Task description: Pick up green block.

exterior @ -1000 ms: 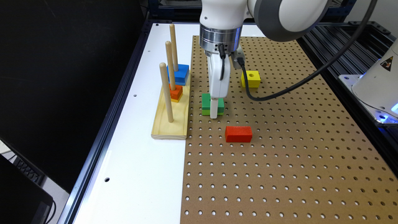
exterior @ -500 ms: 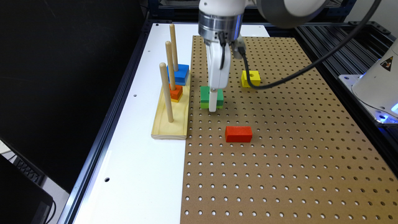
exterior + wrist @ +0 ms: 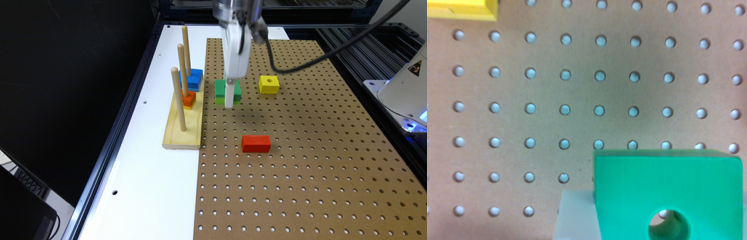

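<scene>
The hand (image 3: 229,100) gripped the green block (image 3: 220,89), raised clear of the pegboard surface (image 3: 300,160). The yellow block (image 3: 269,84) sat near.

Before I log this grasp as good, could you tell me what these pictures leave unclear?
- Green block, exterior view: its middle is covered by the white gripper.
- Green block, wrist view: its near part runs off the picture's edge.
- Yellow block, wrist view: just a corner shows; the edge cuts off the rest.
- Grip contact: one pale finger beside the block, blurred.
</scene>
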Controlling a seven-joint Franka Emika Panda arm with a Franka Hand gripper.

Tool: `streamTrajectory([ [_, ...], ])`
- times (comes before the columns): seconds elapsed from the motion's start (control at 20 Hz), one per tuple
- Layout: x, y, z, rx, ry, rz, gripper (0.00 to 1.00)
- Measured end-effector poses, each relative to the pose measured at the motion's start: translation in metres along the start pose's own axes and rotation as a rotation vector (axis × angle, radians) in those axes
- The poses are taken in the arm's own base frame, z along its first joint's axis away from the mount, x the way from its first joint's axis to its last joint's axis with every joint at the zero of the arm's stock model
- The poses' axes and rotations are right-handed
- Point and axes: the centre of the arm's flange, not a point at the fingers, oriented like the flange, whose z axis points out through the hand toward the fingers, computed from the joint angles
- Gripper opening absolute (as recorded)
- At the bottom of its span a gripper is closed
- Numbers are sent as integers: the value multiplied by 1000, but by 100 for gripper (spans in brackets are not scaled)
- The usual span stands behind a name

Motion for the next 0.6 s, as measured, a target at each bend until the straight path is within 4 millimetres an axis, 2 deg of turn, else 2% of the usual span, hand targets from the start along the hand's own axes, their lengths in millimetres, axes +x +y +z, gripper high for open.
streamTrajectory([
  [0.3,-2,2,-8,-2,3,-1,0],
  [0.35,-2,1,-15,2,8,-2,0],
  [0.5,-6,2,-56,0,21,-3,0],
  [0.6,-9,5,-74,-3,24,-4,0],
])
